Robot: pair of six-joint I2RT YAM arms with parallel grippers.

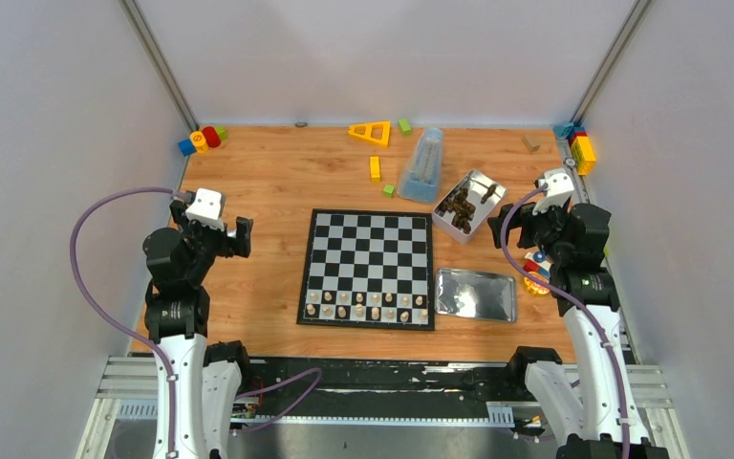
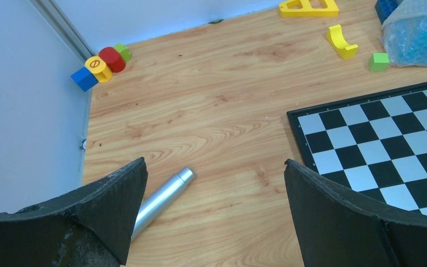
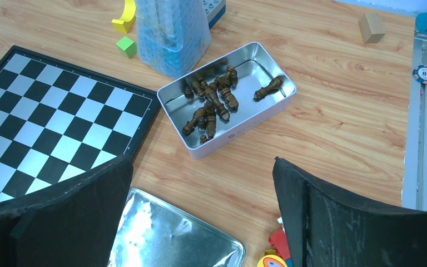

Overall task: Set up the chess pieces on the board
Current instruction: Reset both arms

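The checkered board [image 1: 367,268] lies flat at the table's middle; its corners show in the left wrist view [image 2: 389,144] and the right wrist view [image 3: 50,117]. Several pale chess pieces [image 1: 363,306] stand in its two nearest rows. Dark brown chess pieces [image 3: 211,105] lie heaped in an open metal tin [image 1: 469,207] right of the board. My left gripper [image 2: 214,217] is open and empty above bare wood left of the board. My right gripper [image 3: 203,217] is open and empty above the wood just right of the tin.
A silver metal tube [image 2: 161,200] lies on the wood under the left gripper. A clear plastic bag [image 1: 422,164] of blue blocks stands behind the board. Coloured toy blocks lie at the back left [image 1: 203,139], back middle [image 1: 371,132] and along the right edge [image 1: 581,148].
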